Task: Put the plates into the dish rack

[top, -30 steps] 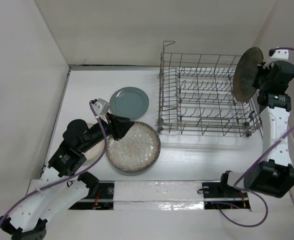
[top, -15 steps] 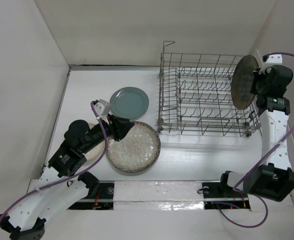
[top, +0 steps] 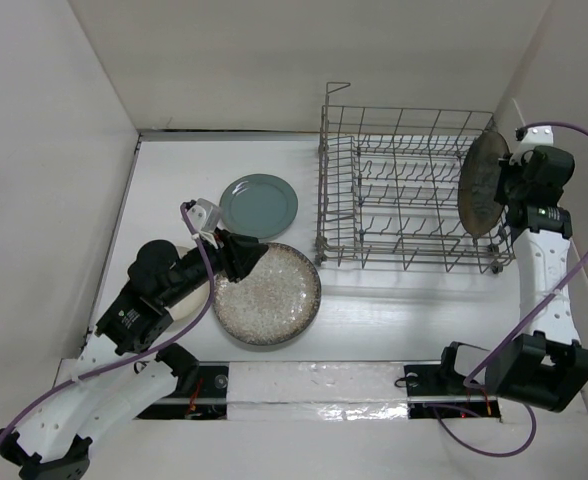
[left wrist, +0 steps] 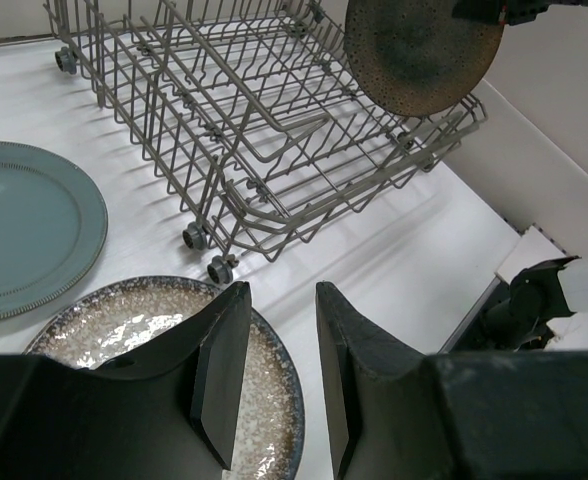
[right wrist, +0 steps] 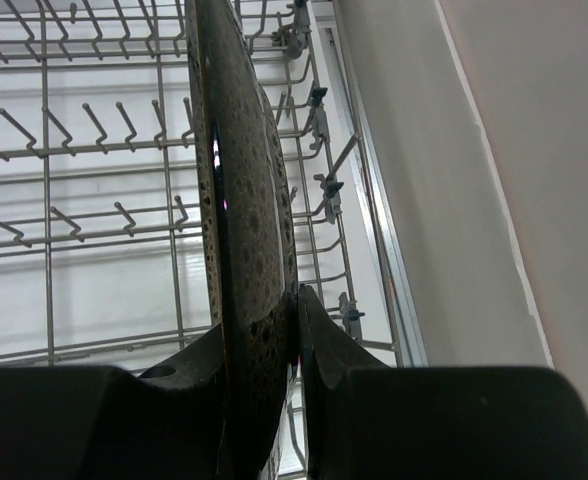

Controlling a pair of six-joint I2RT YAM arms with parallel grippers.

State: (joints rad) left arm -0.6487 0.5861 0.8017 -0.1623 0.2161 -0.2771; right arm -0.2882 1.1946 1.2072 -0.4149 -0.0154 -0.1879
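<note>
My right gripper (top: 509,185) is shut on the rim of the brown plate (top: 479,183), which it holds on edge over the right end of the dish rack (top: 414,262). From the right wrist, that plate (right wrist: 239,200) stands upright between the jaws of the gripper (right wrist: 259,320), above the rack's tines (right wrist: 94,130). The left gripper (top: 257,260) hovers open and holds nothing, over the upper left rim of the large speckled plate (top: 267,294). The grey-blue plate (top: 259,205) lies flat behind it. A cream plate (top: 194,292) is mostly hidden under the left arm.
The white side wall (right wrist: 474,200) runs close along the rack's right end. White table (top: 404,310) lies between the rack and the arm bases. In the left wrist view the rack (left wrist: 274,130) stands on small wheels beyond the speckled plate (left wrist: 104,320).
The right arm has lowered the brown plate and shifted it slightly left, closer to the rack's right end. The left gripper has barely moved.
</note>
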